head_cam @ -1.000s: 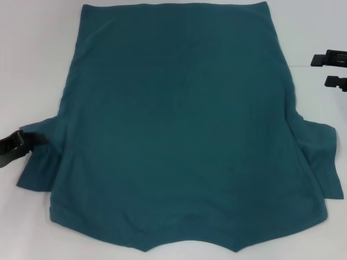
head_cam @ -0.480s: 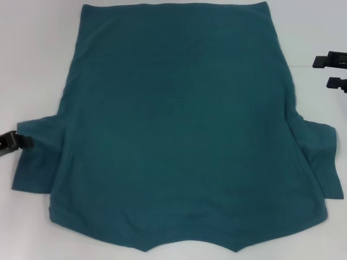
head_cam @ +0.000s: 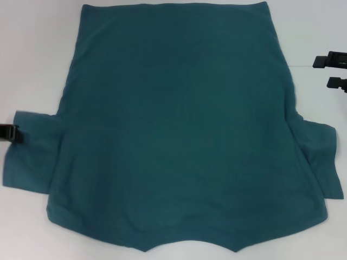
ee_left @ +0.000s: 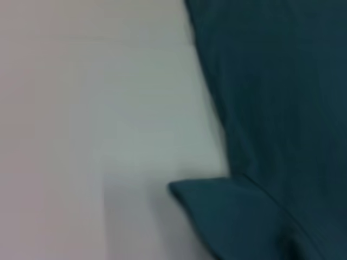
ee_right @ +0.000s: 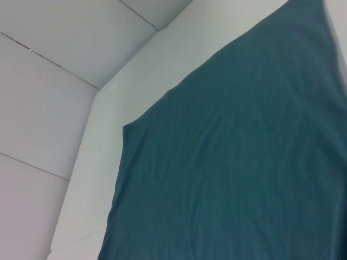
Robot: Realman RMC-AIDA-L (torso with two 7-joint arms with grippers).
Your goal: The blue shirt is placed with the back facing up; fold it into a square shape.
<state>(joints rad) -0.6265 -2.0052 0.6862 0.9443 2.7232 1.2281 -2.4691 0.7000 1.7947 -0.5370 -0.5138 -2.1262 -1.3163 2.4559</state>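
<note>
While you look down from the head view, the blue shirt [head_cam: 179, 130] lies flat on the white bench [head_cam: 32, 65], plain side up, hem at the far edge and collar notch toward you at the near edge. Both short sleeves stick out sideways; the left sleeve [head_cam: 32, 154] is held up at its outer edge, the right sleeve [head_cam: 322, 160] has a fold in it. Your left gripper [head_cam: 15, 133] sits at the outer edge of the left sleeve, touching the cloth; fingers look pressed together on the sleeve edge, though only the tip shows. Your right gripper [head_cam: 324, 70] hangs off to the right of the shirt, near its upper side edge and apart from it, with its two black fingers [head_cam: 325, 59] spread and nothing between them. Left wrist view shows the shirt's edge [ee_left: 271, 108] and a sleeve corner; right wrist view shows the shirt's body [ee_right: 233, 162] on the bench.
</note>
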